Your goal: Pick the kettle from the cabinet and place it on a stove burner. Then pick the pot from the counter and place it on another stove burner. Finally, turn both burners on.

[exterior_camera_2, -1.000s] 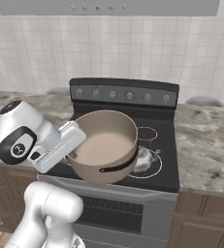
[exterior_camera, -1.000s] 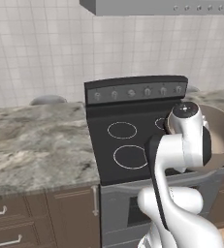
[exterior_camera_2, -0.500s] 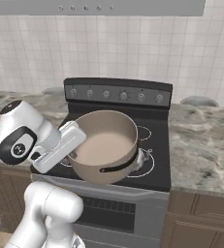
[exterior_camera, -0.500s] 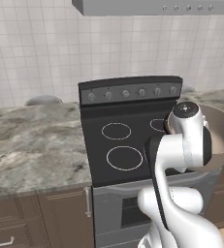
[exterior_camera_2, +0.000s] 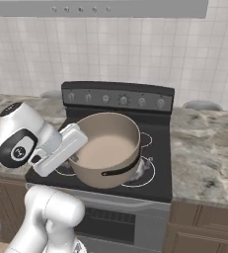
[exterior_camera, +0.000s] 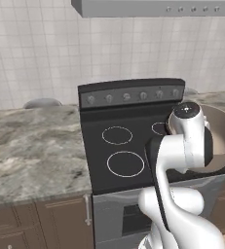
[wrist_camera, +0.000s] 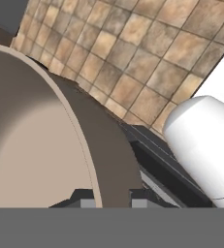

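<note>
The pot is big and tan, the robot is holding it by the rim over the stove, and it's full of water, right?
Not full of water: the pot is empty, as the right base view shows. The gripper does hold its rim over the stove.

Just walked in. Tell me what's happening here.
The robot's pincer is clamped on the rim of the big tan pot and holds it over the front of the black stove. The small silver kettle already sits on a front burner, right beside the pot.
</note>
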